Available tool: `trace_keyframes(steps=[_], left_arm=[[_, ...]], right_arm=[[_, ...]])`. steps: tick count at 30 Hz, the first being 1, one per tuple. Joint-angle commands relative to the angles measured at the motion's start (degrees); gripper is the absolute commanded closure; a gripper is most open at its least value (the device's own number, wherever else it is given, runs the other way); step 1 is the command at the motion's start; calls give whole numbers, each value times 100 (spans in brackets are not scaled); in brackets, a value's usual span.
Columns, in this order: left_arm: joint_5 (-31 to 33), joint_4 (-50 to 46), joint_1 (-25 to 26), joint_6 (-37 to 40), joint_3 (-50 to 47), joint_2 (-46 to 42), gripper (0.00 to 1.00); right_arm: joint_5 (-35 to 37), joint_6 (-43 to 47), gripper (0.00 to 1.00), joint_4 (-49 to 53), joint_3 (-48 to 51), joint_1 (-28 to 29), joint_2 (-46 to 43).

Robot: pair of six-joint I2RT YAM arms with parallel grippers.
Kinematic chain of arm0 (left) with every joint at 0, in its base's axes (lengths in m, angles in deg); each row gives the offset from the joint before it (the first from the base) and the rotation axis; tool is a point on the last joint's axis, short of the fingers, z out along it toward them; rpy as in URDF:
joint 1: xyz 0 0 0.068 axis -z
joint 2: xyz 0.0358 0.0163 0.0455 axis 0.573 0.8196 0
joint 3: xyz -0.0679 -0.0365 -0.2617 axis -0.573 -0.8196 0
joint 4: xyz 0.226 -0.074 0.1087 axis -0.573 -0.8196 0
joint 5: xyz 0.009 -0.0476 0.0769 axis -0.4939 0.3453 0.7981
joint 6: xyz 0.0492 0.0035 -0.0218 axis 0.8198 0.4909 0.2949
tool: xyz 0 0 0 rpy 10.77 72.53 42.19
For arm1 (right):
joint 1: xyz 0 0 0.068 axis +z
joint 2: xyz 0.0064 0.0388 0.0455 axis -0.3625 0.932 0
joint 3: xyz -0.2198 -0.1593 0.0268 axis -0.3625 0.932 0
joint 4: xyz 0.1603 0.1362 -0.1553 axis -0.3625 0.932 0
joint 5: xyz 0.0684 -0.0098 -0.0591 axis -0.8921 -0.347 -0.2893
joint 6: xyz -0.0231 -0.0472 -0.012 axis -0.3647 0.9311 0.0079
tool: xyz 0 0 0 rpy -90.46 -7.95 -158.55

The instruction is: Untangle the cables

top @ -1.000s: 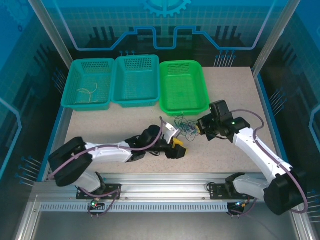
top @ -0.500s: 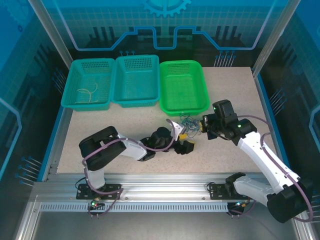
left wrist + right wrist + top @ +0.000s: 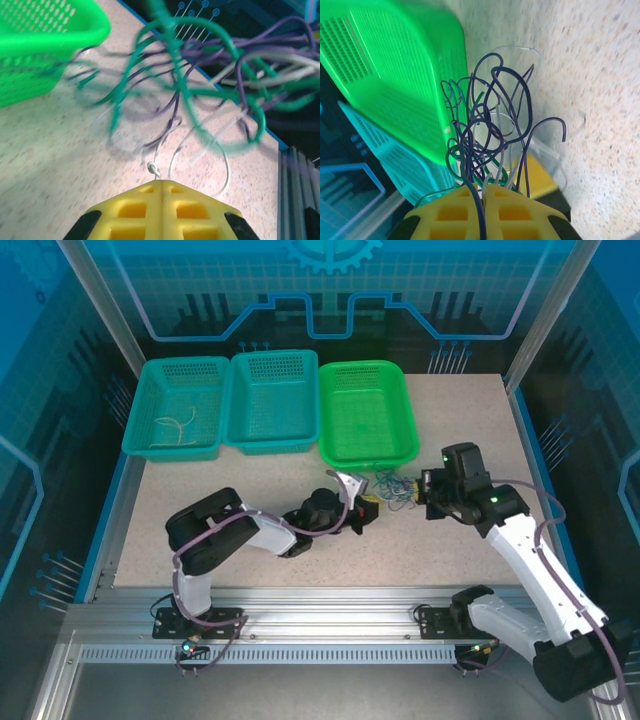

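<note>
1. The bright green plastic mesh basket (image 3: 366,415) sits at the back of the table, and its near right corner is just beside the work spot.
2. Two teal plastic mesh baskets (image 3: 272,400) stand in a row to its left. The far-left one (image 3: 176,407) holds a loose cream-white wire (image 3: 178,425).
3. The tangle of thin curly cables (image 3: 395,488), green, purple and white, is strung between my two grippers, just in front of the green basket's corner.
4. On the left wrist camera, the left gripper (image 3: 161,184) has its yellow pads pressed together, and a thin white strand runs into the seam. The loops beyond it are blurred.
5. The right gripper (image 3: 484,189) is clamped on a bunch of purple, green and white strands that fan up out of its pads towards the green basket wall.
6. The two grippers face each other, near one another, with the clump between them.
7. The surface is a speckled beige tabletop (image 3: 470,420). An aluminium rail frame (image 3: 330,625) runs along the near edge, and blue patterned panels (image 3: 330,300) wall in the cell.
</note>
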Motion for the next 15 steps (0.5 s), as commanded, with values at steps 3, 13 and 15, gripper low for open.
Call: trace_keyframes(steps=[3,13,15], left_arm=[[-7,-795,-235,-48,-581,-1155,100],[-35,-2686,-255,178,-339,-1853,100],[-5,-2782,-251,206,-284,-1821,100]], right_arm=[[221,778,95,841,454,-732,-265],[1296,3481,48,887,1395,-552,-366],[1636,4626,43,953,999,-339,-489]])
